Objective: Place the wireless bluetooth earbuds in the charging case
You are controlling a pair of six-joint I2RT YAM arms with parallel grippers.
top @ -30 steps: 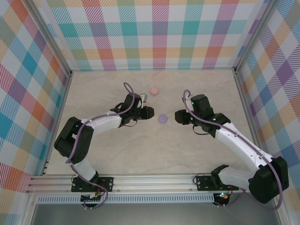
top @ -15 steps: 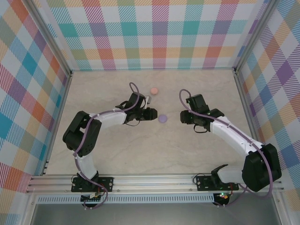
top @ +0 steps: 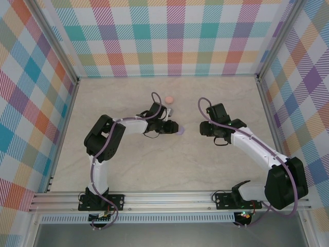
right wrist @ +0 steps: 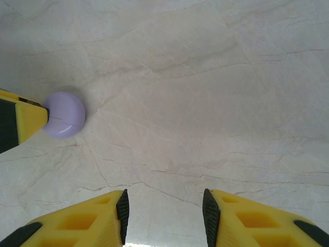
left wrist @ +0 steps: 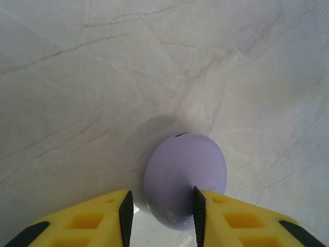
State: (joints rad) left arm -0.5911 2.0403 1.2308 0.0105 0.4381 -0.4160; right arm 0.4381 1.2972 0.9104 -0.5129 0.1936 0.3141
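The table (top: 128,164) has a pale, marble-patterned top crossed by thin brownish veins. A round lilac disc (top: 178,130) lies flat near the middle of it (the left wrist view shows a small dark slot on its rim). A round pink disc (top: 168,99) lies a little apart from it, toward the table's far edge.

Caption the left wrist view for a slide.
Left claw open at a lilac round case on a marbled tabletop.
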